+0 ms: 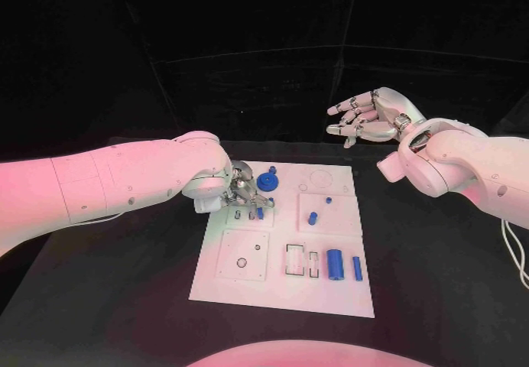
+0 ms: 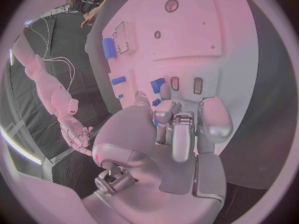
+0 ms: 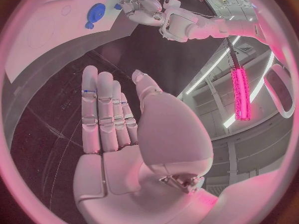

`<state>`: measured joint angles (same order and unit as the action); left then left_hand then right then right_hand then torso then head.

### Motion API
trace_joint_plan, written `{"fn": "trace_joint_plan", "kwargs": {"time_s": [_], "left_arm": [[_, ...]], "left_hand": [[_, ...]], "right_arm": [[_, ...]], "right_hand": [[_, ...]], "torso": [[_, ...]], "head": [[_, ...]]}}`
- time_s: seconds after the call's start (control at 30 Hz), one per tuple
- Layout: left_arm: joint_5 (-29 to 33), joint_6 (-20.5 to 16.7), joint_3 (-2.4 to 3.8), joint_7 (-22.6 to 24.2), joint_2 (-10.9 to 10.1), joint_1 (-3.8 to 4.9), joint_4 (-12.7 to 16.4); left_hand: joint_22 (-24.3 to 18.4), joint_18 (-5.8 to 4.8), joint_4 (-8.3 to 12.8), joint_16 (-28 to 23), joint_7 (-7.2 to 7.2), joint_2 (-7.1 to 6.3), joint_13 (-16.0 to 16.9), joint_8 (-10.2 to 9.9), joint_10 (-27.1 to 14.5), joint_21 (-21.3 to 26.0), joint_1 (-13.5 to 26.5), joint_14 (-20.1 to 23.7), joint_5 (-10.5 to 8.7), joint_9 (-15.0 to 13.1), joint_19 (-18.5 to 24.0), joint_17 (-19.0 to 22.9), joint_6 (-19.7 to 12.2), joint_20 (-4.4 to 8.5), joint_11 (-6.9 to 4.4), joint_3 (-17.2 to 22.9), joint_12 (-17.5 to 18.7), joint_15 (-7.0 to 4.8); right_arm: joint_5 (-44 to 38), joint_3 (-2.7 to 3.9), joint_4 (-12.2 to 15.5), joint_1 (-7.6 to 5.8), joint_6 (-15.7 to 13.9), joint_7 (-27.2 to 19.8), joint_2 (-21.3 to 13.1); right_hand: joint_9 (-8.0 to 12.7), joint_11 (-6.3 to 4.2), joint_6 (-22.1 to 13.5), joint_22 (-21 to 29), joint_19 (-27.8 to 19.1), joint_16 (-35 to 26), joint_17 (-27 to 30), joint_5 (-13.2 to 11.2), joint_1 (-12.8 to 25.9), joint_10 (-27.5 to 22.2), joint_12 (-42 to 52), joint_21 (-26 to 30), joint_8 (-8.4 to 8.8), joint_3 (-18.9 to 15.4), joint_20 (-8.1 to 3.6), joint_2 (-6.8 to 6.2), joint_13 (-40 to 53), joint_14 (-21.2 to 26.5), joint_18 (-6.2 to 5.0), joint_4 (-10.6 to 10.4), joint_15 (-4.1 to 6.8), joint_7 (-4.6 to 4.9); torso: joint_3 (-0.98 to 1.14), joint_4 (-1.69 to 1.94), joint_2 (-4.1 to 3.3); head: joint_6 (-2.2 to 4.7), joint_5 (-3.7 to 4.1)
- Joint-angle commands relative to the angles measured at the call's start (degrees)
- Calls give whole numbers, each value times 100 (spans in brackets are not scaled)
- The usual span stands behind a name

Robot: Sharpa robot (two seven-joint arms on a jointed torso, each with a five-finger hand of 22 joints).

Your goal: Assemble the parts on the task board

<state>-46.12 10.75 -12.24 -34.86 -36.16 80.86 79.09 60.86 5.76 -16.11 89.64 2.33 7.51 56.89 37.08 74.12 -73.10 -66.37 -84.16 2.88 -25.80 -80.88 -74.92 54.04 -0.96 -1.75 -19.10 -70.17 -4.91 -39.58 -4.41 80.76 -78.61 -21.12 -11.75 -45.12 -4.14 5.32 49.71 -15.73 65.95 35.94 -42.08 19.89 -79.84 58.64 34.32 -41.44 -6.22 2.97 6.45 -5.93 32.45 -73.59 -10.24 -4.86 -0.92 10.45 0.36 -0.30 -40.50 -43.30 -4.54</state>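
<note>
The white task board [image 1: 284,287] lies in the middle of the black table. My left hand [image 1: 241,191] hangs over its far left corner with the fingers curled down. The fingertips [image 2: 165,92] meet a small blue part [image 2: 157,84] beside two little slots [image 2: 197,84]; the fingers hide whether it is gripped. A blue gear [image 1: 270,182] stands just right of that hand. My right hand [image 1: 369,115] is raised beyond the board's far right corner, fingers apart, holding nothing. In the right wrist view the right hand [image 3: 118,119] shows an empty palm, with the gear [image 3: 95,12] far ahead.
Two short blue pegs [image 1: 327,201] [image 1: 313,219] sit on the right middle panel. Two blue cylinders [image 1: 334,264] [image 1: 357,267] lie near the front right, beside a white slotted holder [image 1: 296,261]. A panel with a ring hole [image 1: 242,262] lies at the front left.
</note>
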Motion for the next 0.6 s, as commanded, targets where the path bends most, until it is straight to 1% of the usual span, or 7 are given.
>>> {"fn": "trace_joint_plan", "kwargs": {"time_s": [0.03,0.17,0.27,0.4,0.6], "left_arm": [[-60,88,2,-39,22,8,-14],[-60,106,2,-43,54,7,-48],[-61,124,2,-46,72,5,-63],[-61,170,1,-54,102,3,-82],[-61,239,-37,-82,132,2,-105]], "left_hand": [[11,-55,36,36,-9,0,-8,38,48,-35,-47,-584,-11,-11,-30,-1508,-27,1,-8,8,-13,-39],[22,-57,35,36,-11,8,-17,49,48,-42,-49,-584,-12,-21,-32,-1508,-28,2,-9,12,-9,-40],[32,-58,32,36,-13,15,-28,58,47,-48,-48,-584,-11,-29,-33,-1508,-28,2,-11,14,-4,-41],[43,-59,72,36,-19,19,-37,95,56,-57,-110,-584,-12,-68,-28,-1508,-44,5,-16,34,-3,-45],[78,-63,159,36,-22,36,-45,147,68,-80,-235,-584,-11,-126,-24,-1508,-78,9,-21,99,-4,-48]], "right_arm": [[-32,6,3,-13,-10,13,11],[-32,6,3,-13,-6,17,19],[-33,6,1,-13,-6,20,19],[-33,6,-3,-13,-4,25,24],[-33,6,-4,-13,5,30,31]], "right_hand": [[9,12,-47,7,-35,-26,8,21,45,-40,29,22,-18,-34,23,24,-9,59,-19,-9,0,-3],[9,15,-57,12,-40,-33,14,24,43,-55,35,34,-21,-41,26,29,-17,70,-18,-11,-4,1],[9,15,-57,12,-40,-33,14,24,43,-55,35,34,-21,-41,26,29,-17,70,-18,-11,-4,1],[9,15,-57,12,-40,-33,14,24,43,-55,35,34,-21,-41,26,29,-17,70,-18,-11,-4,1],[9,18,-66,16,-45,-39,19,27,36,-68,40,44,-23,-43,29,37,-24,78,-18,-11,-7,4]], "torso": [[-1,7,-1],[0,3,-2],[-3,5,-1],[-4,6,-2],[-3,3,-3]], "head": [[-3,4],[-6,-2],[-17,-3],[-26,-2],[-40,2]]}}
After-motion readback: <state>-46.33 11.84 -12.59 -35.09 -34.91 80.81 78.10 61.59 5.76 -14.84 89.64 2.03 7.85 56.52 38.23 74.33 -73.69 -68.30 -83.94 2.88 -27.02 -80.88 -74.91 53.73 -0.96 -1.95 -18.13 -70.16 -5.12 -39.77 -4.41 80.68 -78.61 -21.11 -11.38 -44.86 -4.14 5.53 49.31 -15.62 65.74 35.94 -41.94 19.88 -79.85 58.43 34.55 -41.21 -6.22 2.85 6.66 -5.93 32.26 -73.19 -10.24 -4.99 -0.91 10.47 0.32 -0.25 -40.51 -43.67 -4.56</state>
